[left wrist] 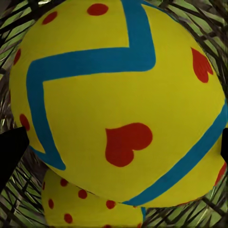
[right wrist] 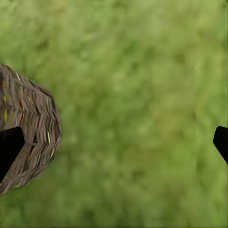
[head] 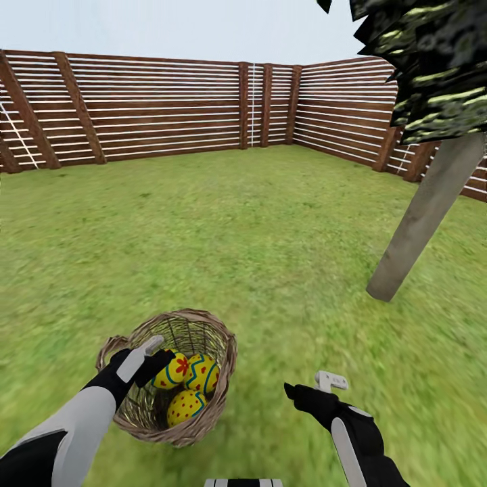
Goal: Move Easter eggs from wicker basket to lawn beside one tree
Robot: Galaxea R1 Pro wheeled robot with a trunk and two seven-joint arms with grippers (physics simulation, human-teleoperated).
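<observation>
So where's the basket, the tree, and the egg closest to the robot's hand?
wicker basket (head: pixel 220 399): head view, on the woven outer wall at its right side.
tree (head: pixel 423 220): head view, on the middle of the pale trunk.
Easter egg (left wrist: pixel 118 104): left wrist view, on the yellow shell between the blue zigzag bands.

Brown slatted wooden fence (head: pixel 169 108) with horizontal boards, upright posts and diagonal braces, running across the far side and meeting at a corner (head: pixel 295 101) toward the right. Above it, pale blue-grey sky (head: pixel 176 27), uniformly clear.
</observation>
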